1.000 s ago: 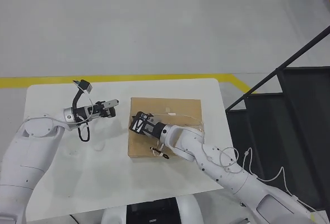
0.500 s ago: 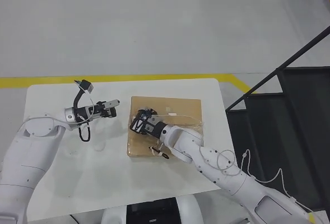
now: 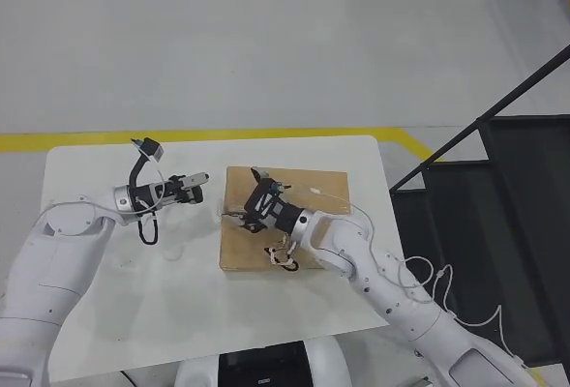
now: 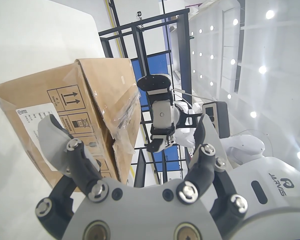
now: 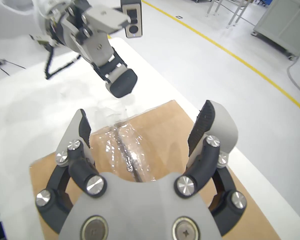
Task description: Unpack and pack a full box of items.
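Note:
A closed cardboard box (image 3: 299, 198) sits on the white table (image 3: 101, 281), its top seam covered by clear tape (image 5: 130, 148). My right gripper (image 3: 252, 203) hovers open over the box's end nearest the left arm, its fingers (image 5: 208, 123) spread on either side of the taped seam. My left gripper (image 3: 196, 186) is open just beside that end of the box, held off the table. From the left wrist, the box (image 4: 72, 101) shows its labelled side, with loose crinkled tape (image 4: 127, 116) at the corner. The right gripper (image 4: 162, 118) hangs above it.
A black metal stair frame (image 3: 517, 174) stands just past the table's right edge. A yellow floor line (image 3: 72, 142) runs behind the table. Loose cabling (image 3: 283, 256) hangs off the right arm over the box's near edge. Bare table lies to the left and front.
My right gripper has lifted off the box's left edge, turned, and shifted a little toward the far side above the seam. The left arm has stayed where it was.

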